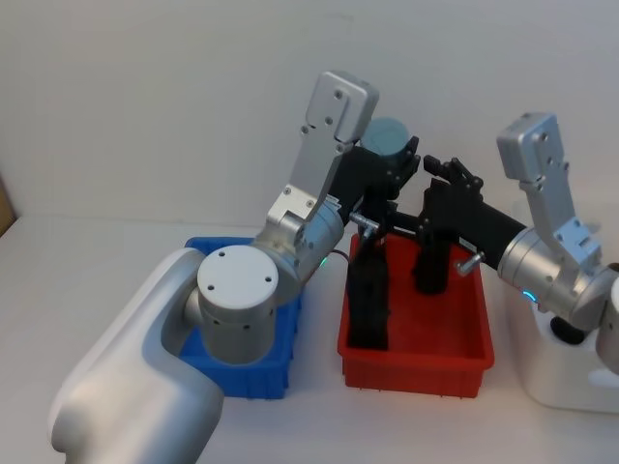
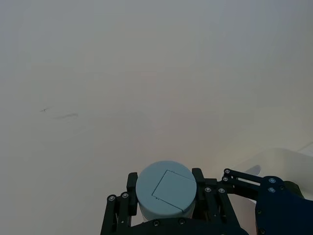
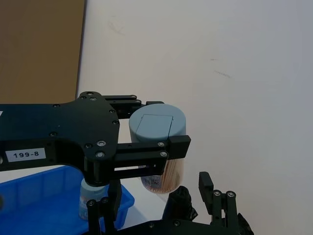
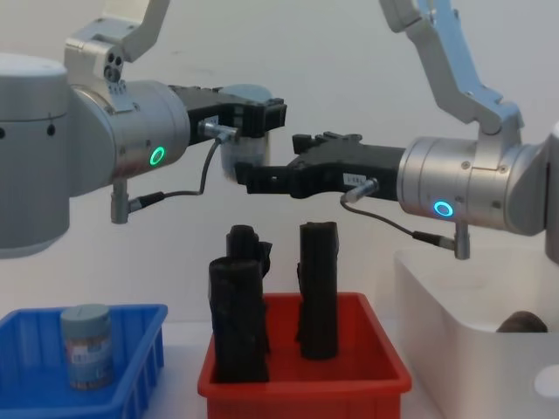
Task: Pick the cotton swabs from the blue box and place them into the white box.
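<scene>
My left fingers are clamped on a cotton swab jar, and the left gripper holds it high above the red bin. The right gripper is just beside it, fingers seemingly spread. A second jar stands in the blue box, left of the red bin. The white box is on the bin's right.

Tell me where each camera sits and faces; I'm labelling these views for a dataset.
Head: up high, looking down at the blue box and red box; left arm and right arm show.
Chest: low, looking forward; left gripper holds a jar up beside the open right gripper.
Left wrist: behind that jar's lid, facing a white surface; right gripper shows.
Right wrist: facing the left gripper and jar; own fingers show.
All four share the held jar.
</scene>
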